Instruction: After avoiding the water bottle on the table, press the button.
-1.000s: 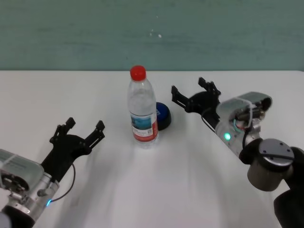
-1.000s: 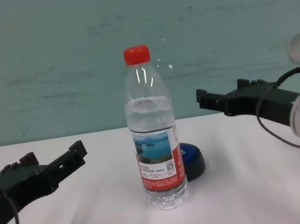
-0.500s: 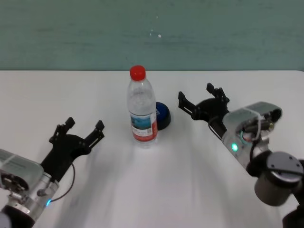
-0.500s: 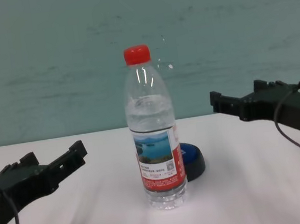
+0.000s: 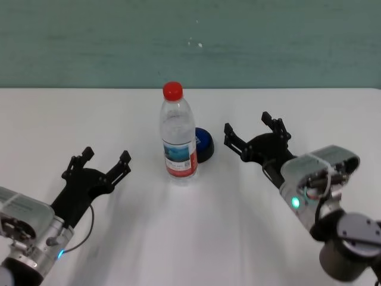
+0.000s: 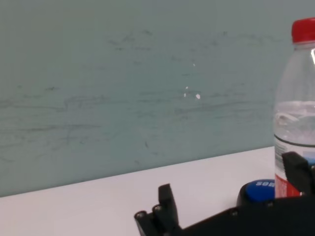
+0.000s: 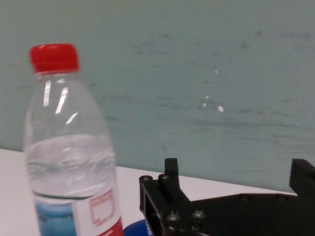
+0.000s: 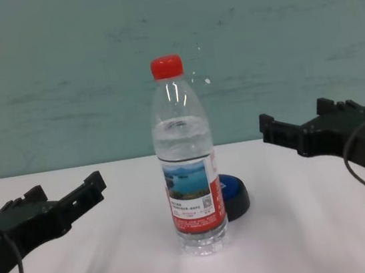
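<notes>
Head: bottle (image 5: 178, 138) upright mid-tabletop (image 5: 196, 226), hiding part of the button (image 5: 204, 145) touching behind it. Right gripper (image 5: 256, 133) spread empty beside the button; left gripper (image 5: 106, 161) spread empty, well apart. Wrists: button nearly cut off. Chest: button half hidden.

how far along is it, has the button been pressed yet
Not visibly. The water bottle stands upright, the blue button just behind it. The right claw is open beside the button, not touching it. The left claw sits idle, open. Reaching in and pressing remain.
</notes>
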